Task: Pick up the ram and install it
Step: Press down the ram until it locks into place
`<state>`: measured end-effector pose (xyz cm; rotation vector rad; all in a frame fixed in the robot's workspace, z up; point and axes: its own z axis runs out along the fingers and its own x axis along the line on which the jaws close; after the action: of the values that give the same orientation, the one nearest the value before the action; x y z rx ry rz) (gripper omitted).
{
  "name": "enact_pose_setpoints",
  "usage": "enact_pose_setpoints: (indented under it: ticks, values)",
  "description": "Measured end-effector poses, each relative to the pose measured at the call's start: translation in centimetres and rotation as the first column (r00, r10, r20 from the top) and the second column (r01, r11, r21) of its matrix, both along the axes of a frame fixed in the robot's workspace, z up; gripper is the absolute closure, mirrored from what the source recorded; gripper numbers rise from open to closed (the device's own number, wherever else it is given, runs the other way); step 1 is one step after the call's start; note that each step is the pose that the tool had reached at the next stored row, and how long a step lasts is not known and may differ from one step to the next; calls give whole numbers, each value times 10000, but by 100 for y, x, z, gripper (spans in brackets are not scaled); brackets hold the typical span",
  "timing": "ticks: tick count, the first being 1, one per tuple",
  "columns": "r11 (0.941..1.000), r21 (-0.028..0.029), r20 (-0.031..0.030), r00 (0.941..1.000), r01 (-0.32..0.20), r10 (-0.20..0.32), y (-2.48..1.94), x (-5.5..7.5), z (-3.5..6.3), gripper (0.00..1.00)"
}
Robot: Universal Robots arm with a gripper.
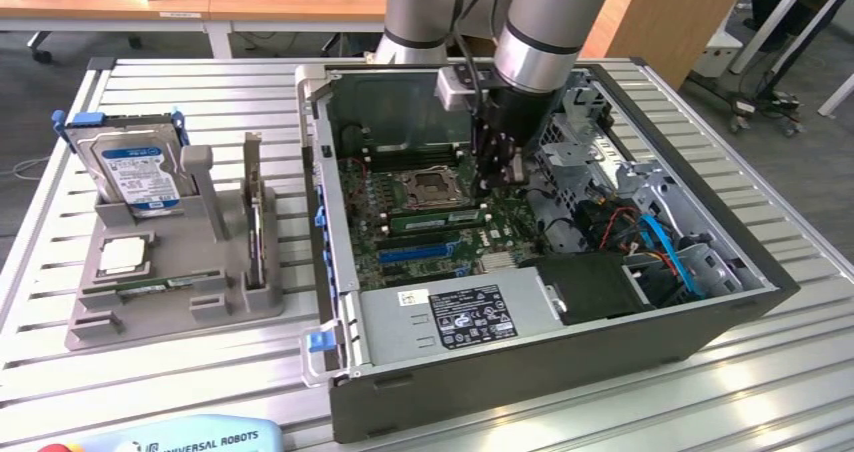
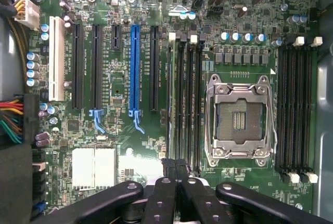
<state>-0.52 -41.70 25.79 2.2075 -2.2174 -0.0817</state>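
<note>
Fingers [image 2: 167, 174] of black rubbery-looking material are pressed together with nothing visible between them. The gripper [image 2: 177, 169] hangs inside the open computer case [image 1: 534, 372], low over the green motherboard. In the wrist view its tips sit at one end of a bank of long, narrow black memory slots [image 2: 186, 104], just beside the square metal-framed processor socket [image 2: 239, 117]. Whether any of those slots holds a stick, I cannot tell. In the exterior view the gripper [image 1: 497, 177] comes down from a thick silver-grey arm, just to the exterior view's right of the socket [image 1: 430, 184].

The ram [image 1: 140, 287], a thin green strip with a pale label, lies flat in a near groove of the grey moulded holder [image 1: 174, 317]. The holder stands on the ribbed aluminium worktop [image 1: 80, 372], on the exterior view's left and well apart from the gripper. In the same holder, a metal hard drive [image 1: 134, 167] with a blue label stands upright at the far end. A square silver chip [image 1: 123, 255] rests flat between the drive and the ram.
</note>
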Motion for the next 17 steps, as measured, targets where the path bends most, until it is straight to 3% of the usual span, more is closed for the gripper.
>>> enact_pose_setpoints:
  ticks: [6, 13, 17]
  values:
    - [10000, 5, -2, 10000, -1, 1, -1, 1, -27, 90]
    - [10000, 12, -6, 10000, -2, 2, 0, 126, -30, 90]
    - [10000, 11, -7, 10000, 0, 0, -1, 126, -31, 90]
